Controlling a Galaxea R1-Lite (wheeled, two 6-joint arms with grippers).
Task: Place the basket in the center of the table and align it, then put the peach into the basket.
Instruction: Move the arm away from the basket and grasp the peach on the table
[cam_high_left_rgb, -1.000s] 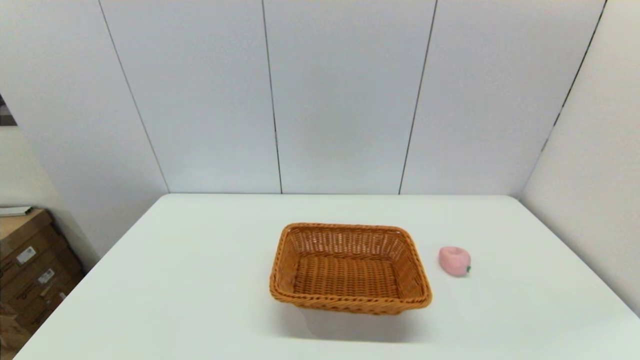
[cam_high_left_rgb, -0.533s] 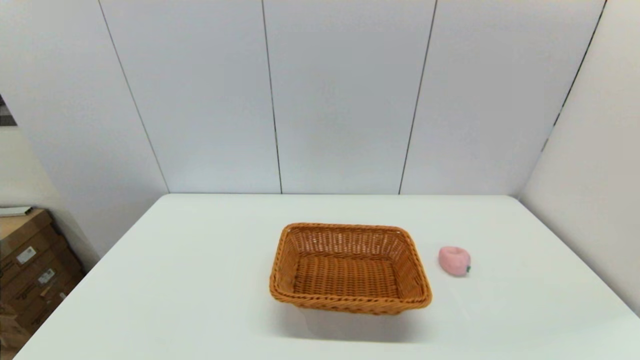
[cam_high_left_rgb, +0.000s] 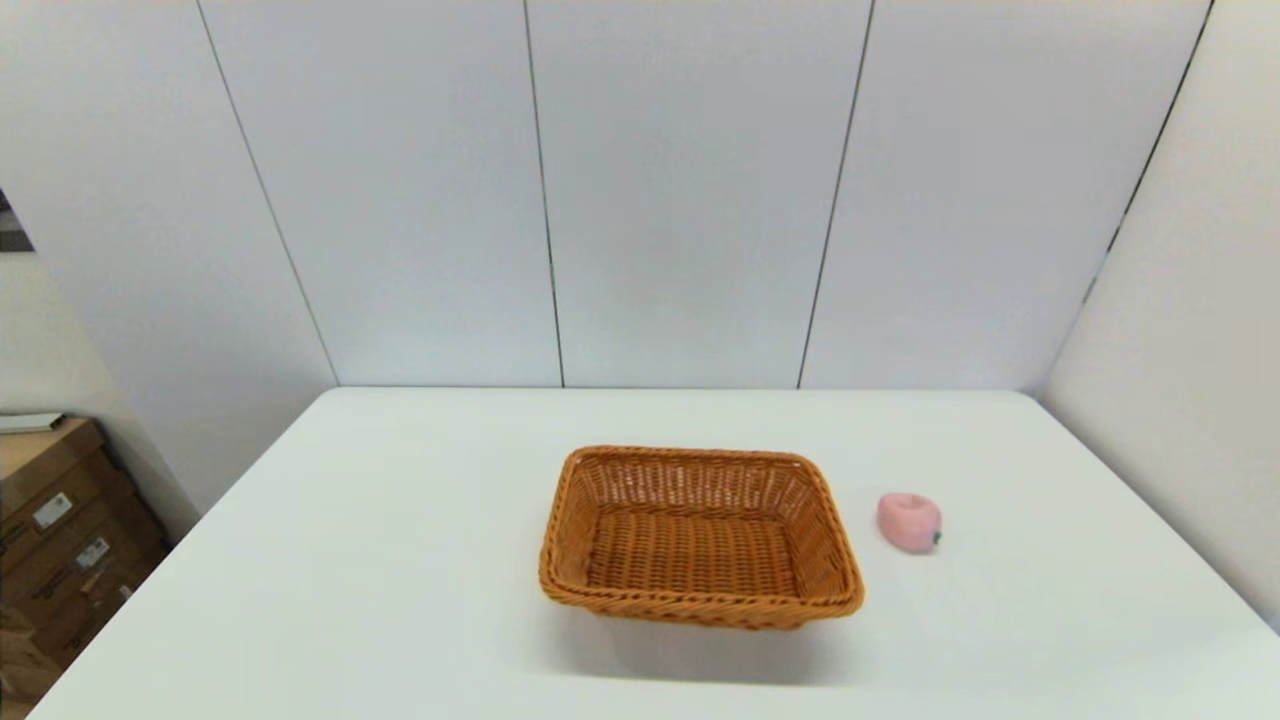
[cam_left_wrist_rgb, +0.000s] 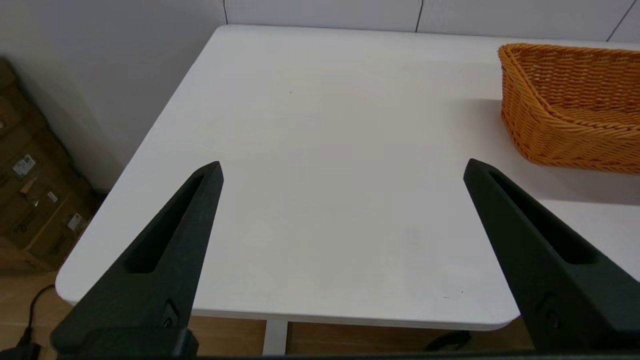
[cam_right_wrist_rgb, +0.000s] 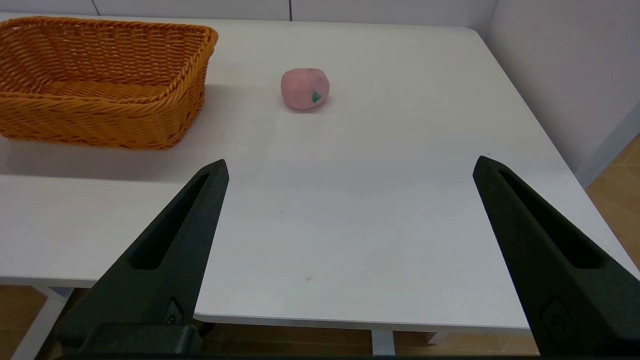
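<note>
**K:** Right, status? Which step are we on?

**M:** Basket (cam_high_left_rgb: 700, 537) sits roughly mid-worktop (cam_high_left_rgb: 400, 560), long sides about square to the near edge as far as I can judge. So step one looks done or close to it. Peach step is not yet started.

**K:** Pincers?

**M:** Both back at the near edge of the worktop, off the head view. Left pincer (cam_left_wrist_rgb: 342, 167) is spread wide, nothing between its fingers. Right pincer (cam_right_wrist_rgb: 350, 167) likewise, wide and empty. Neither touches anything.

**K:** Where's the peach relative to them?

**M:** Peach (cam_right_wrist_rgb: 305, 88) lies ahead of the right pincer, well apart from it, slightly toward the basket side of its centreline. On its side, green stem mark facing the pincer. It is near the basket's right-hand wall but not touching it. From the left pincer the basket is ahead and off to the inside; the peach isn't in that view.

**K:** Basket contents?

**M:** Empty. Woven floor fully visible, nothing in it.

**K:** Next move?

**M:** My read: the right arm takes it. Reach forward, centre the fingers on the peach, come down, close. Current spread is ample. Then lift above the braided rim, traverse inward over the basket, release low.

**K:** Risks?

**M:** Round object on a smooth worktop, so an off-centre close could roll it away. Also clipping the flared wall on the traverse would knock the basket out of alignment.
</note>
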